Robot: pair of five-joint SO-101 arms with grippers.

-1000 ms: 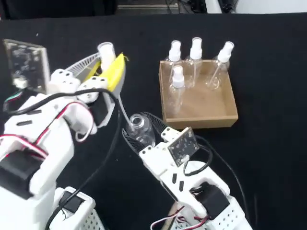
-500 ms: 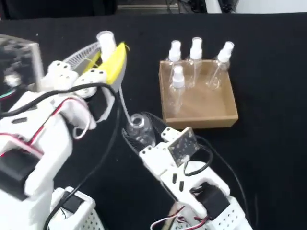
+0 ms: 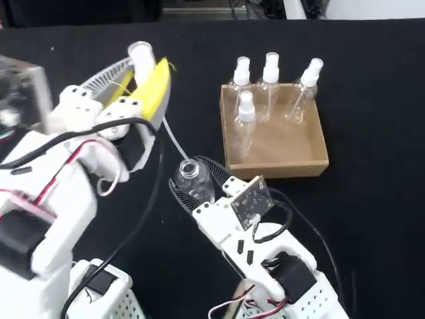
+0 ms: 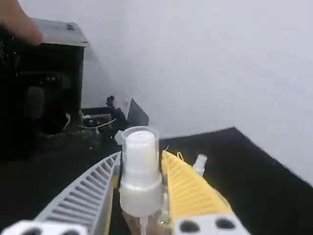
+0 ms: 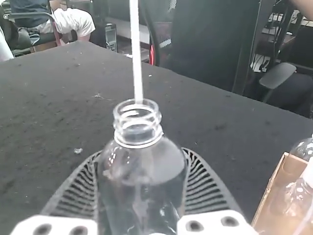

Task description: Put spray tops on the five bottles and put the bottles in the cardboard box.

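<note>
Likely light, slick and crushable, the bottle [image 5: 139, 166] is being clamped at its belly by the right gripper [image 3: 192, 185] beside the box [image 3: 279, 167]; the top [image 4: 140, 169], tube [image 5: 135, 58] at the bottle's mouth, is being pinched by the left gripper [image 3: 142, 65].

the table [image 3: 378, 219] is black. the cardboard box [image 3: 279, 165] is plain brown. the four bottles [image 3: 244, 133] in the box are clear with white tops. the open bottle [image 3: 191, 179] beside the box is clear too. the spray top [image 3: 141, 53] is white. the left gripper [image 3: 145, 63] has one yellow ribbed finger and one grey one. the right gripper [image 5: 145, 155] has black ribbed fingers.
</note>
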